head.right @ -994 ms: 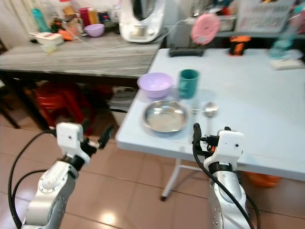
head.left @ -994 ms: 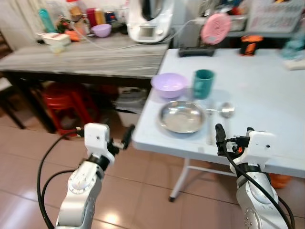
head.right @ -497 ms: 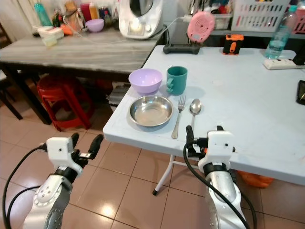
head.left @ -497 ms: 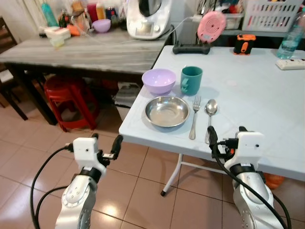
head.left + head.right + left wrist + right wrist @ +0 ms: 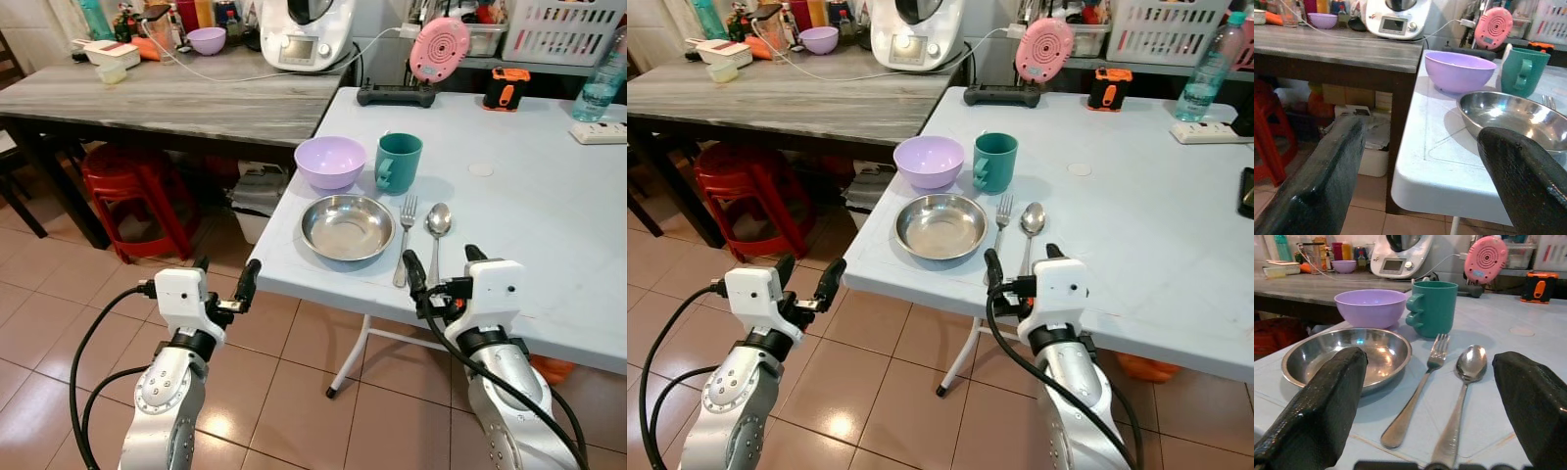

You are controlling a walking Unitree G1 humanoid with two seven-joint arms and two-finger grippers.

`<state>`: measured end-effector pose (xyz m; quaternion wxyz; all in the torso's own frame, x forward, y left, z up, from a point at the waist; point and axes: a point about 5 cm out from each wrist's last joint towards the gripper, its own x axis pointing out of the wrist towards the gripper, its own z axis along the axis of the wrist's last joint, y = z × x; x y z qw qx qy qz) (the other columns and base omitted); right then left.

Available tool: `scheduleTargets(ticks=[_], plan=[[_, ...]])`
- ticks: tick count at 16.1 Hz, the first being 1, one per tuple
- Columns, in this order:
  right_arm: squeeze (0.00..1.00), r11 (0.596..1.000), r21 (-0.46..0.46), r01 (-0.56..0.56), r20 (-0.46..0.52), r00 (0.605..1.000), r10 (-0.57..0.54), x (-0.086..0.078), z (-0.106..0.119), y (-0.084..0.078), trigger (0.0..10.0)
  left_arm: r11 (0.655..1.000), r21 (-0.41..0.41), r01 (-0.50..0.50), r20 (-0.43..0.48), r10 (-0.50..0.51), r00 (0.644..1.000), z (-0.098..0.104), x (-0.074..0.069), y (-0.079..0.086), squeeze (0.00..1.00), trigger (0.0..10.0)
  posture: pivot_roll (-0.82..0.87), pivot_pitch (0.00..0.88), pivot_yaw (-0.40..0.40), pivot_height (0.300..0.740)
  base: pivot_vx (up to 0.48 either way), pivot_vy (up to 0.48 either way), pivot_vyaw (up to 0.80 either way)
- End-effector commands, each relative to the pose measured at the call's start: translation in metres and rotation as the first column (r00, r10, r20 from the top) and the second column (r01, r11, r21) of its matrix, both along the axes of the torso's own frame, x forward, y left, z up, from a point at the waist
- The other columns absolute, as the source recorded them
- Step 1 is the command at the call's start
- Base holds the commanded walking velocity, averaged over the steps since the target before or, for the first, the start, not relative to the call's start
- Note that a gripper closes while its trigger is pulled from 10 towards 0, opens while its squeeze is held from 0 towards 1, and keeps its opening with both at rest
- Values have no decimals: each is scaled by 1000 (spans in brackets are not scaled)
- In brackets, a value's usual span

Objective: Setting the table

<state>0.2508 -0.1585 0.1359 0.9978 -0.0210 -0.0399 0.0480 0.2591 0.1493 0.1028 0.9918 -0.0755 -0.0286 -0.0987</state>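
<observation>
Pale blue bench, carrying near its front corner a steel plate; behind it, side by side, purple bowl and teal mug. Right of the plate, fork, then spoon, lying parallel. Left end effector released, empty, off the bench's edge above the floor; right end effector released, empty, at the front edge before the cutlery.
</observation>
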Motion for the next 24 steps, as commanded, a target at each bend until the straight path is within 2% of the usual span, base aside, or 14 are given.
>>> scheduleTargets(ticks=[1,4,5,7,21,24], plan=[[0,1000,4,15,40,999,-15,-2,9,-2,10000,1000,16,4,4,-4,1000,2,1,1,0,10000,-57,39,71,740,0,0,513],[0,999,14,30,35,999,-30,-3,7,-4,10000,999,10,36,9,-36,999,3,3,-3,0,10000,-67,38,79,740,0,0,790],[0,998,43,42,37,998,-44,-4,7,-6,10000,998,10,57,16,-58,998,5,4,-7,0,10000,-69,37,80,740,0,0,0],[0,998,45,50,40,998,-52,-5,7,-7,10000,997,8,77,22,-77,997,7,4,-8,0,10000,-73,36,85,740,0,0,0],[0,998,50,40,36,998,-42,-8,6,-6,10000,991,11,132,26,-133,991,7,0,-14,0,10000,-73,50,84,740,340,0,29],[0,997,59,42,31,999,-44,-10,4,-6,10000,990,23,141,27,-142,989,7,-2,-15,0,10000,-73,50,87,740,0,0,0]])
